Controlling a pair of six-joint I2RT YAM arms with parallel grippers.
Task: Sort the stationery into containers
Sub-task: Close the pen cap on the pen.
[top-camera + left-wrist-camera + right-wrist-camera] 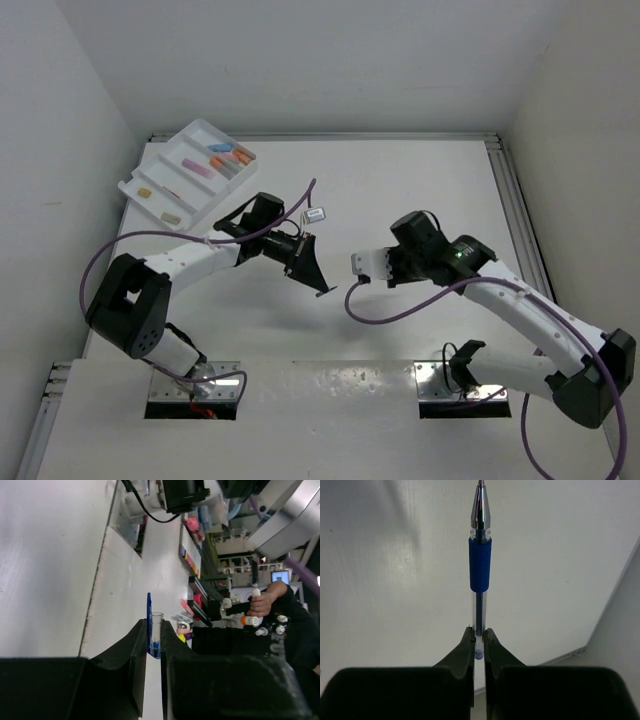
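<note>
The right pincer [479,645] is clamped narrow on the rear tip of 1 blue pen [479,611], over the middle of the desk [400,180] and well right of the far-left tray [128,187]. The left pincer [154,647] pinches what looks like its clear cap [156,625]. The pen is probably light, stiff and slick, so its rubber sleeve [480,565] should grip better.

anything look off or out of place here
Yes: the blue pen is uncapped, metal tip bare, pinched by its back end in the right jaws, while the left jaws hold what looks like its clear, blue-clipped cap.
</note>
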